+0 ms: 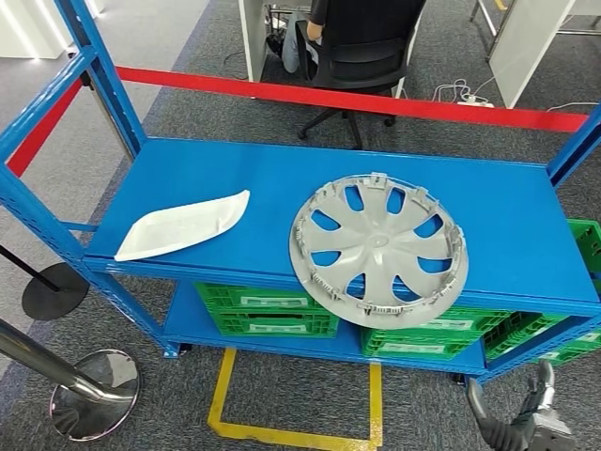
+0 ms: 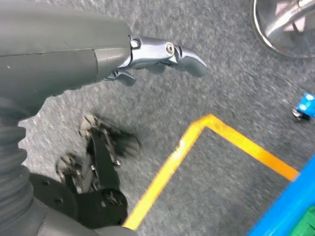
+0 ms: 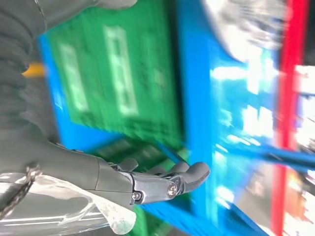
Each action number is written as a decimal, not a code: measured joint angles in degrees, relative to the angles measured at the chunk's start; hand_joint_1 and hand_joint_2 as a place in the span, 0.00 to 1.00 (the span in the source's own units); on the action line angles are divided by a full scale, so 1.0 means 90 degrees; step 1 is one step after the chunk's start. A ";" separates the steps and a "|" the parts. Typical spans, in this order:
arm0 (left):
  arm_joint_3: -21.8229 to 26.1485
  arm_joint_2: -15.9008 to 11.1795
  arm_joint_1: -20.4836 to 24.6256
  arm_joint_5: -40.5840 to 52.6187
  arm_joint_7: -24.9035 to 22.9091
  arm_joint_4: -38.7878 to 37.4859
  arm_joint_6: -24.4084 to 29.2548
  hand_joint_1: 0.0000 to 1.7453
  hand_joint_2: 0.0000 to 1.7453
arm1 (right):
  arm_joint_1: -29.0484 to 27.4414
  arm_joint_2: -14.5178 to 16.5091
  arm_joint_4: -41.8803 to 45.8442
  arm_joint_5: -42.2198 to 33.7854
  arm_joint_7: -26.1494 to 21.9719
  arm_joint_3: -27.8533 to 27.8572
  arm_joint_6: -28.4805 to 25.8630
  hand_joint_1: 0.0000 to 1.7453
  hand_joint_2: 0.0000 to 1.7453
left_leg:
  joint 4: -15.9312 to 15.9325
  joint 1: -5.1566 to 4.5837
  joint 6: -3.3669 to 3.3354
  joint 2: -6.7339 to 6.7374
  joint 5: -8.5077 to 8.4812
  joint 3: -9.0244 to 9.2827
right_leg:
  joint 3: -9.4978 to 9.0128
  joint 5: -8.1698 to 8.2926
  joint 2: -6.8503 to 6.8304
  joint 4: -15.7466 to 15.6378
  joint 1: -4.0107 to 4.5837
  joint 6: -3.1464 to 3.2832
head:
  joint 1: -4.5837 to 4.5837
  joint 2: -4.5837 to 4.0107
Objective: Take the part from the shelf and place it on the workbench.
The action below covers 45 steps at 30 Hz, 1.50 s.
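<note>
Here I see two parts on the top board of the blue metal shelf (image 1: 177, 160): one round grey wheel cover (image 1: 377, 248) with spokes and holes, and one flat white piece (image 1: 183, 225) with a pointed end. The wheel cover lies flat near the front, and its edge sticks out a little over the shelf lip. The white piece lies well apart from it, on my left. Under the board sit green plastic crates (image 1: 269, 312) with open ribbed sides. My left hand (image 2: 156, 56) hangs over the grey carpet near a yellow floor line (image 2: 178, 155), fingers slightly bent and holding nothing. My right hand (image 3: 163, 182) is low beside the shelf, fingers stretched out and holding nothing. A red belt (image 1: 340, 97) runs behind the shelf, and a person sits in a black chair (image 1: 354, 56) past it. One shiny post base and one black one stand on the floor at my left.
</note>
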State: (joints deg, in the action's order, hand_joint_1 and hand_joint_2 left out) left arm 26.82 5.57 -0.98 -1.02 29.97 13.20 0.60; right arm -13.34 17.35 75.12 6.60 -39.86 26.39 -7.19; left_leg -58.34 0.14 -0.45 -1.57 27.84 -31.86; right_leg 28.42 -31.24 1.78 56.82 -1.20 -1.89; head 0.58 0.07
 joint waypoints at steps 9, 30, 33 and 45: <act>0.0016 0.0068 0.0105 0.0574 -0.0118 0.0000 -0.0066 0.00 1.00 | -0.0809 -0.0002 0.2552 0.0973 -0.0006 -0.1187 -0.2109 0.00 1.00 | 0.0001 0.0001 0.0003 0.0000 0.0007 0.0008 | 0.0044 -0.0005 0.0000 0.0001 0.0004 0.0003 | -0.0001 0.0000; -0.0157 0.0133 0.0546 0.1712 -0.0750 0.0000 -0.0168 0.00 1.00 | -0.0974 -0.2830 0.1445 0.5707 0.3446 -0.4863 -0.3563 0.00 1.00 | 0.0000 -0.0001 -0.0002 0.0001 0.0011 0.0022 | 0.0004 -0.0005 0.0001 -0.0002 0.0001 0.0000 | 0.0001 0.0000; -0.0203 0.0131 0.0581 0.1787 -0.0807 0.0000 -0.0181 0.00 1.00 | -0.0693 -0.3039 0.1031 0.5817 0.3701 -0.5115 -0.3565 0.00 1.00 | 0.0000 -0.0001 -0.0002 0.0001 0.0011 0.0026 | 0.0004 -0.0005 0.0002 -0.0001 0.0002 0.0000 | 0.0001 0.0000; -0.0284 0.0120 0.0629 0.1967 -0.0884 0.0000 -0.0181 0.00 1.00 | -0.0179 -0.2936 0.0553 0.6953 0.3621 -0.4827 -0.3576 0.00 1.00 | -0.0001 0.0000 -0.0001 0.0001 0.0010 0.0025 | -0.0035 -0.0005 0.0001 0.0000 0.0001 0.0000 | -0.0001 0.0000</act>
State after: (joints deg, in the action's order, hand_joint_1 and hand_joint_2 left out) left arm 24.26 6.66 4.67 16.68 22.01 13.20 -1.03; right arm -14.95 -9.08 80.10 69.18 -7.27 -17.05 -39.38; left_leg -58.35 0.14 -0.46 -1.56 27.94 -31.63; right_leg 28.11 -31.29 1.79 56.82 -1.19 -1.89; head 0.57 0.07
